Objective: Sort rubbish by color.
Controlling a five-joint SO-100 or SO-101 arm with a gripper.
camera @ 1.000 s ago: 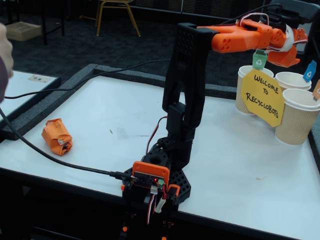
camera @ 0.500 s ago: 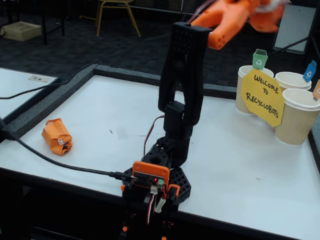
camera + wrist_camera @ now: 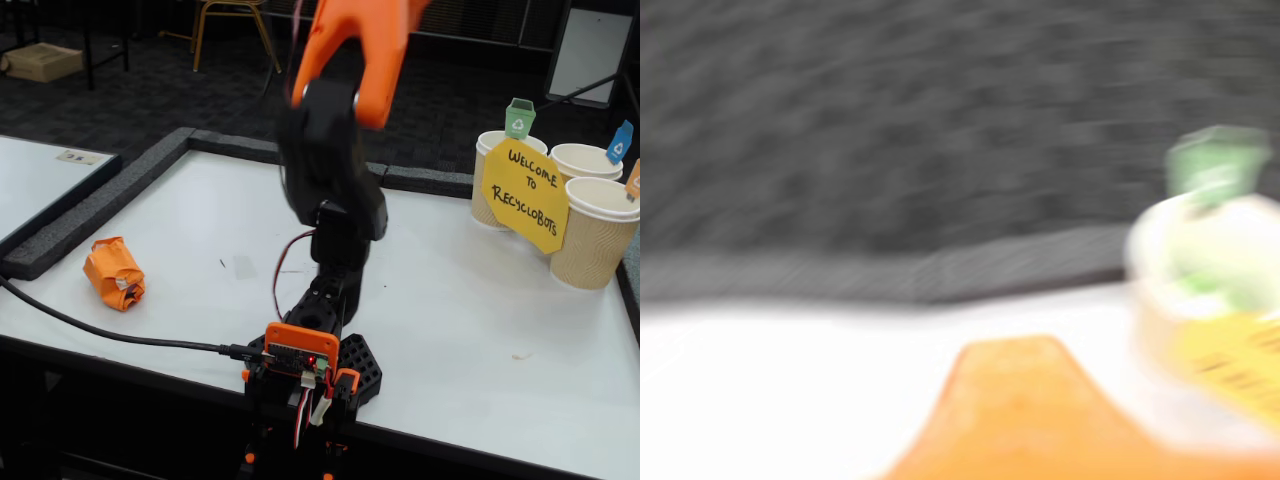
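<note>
Only the orange wad [image 3: 115, 273] of crumpled, taped paper shows from my remote seat: it lies alone on the white table [image 3: 480, 330] near the left edge in the fixed view, close to the grey foam border [image 3: 95, 205] and well apart from everything else. A black cable [image 3: 110, 325] runs across the table in front of it to the arm's base [image 3: 310, 365] at the near edge. The arm [image 3: 335, 130] rises from that base, its black lower link blurred and its orange upper link leaving the top of the picture, so the gripper is only partly in the fixed view. At far right stand three beige ribbed cups [image 3: 590, 240] with small coloured tags, and a yellow sign [image 3: 525, 195] leans against them. My wrist view is badly blurred; one orange finger [image 3: 1015, 410] shows at the bottom, a cup with a green tag [image 3: 1215, 165] at right, and I cannot tell how the jaws stand.
</note>
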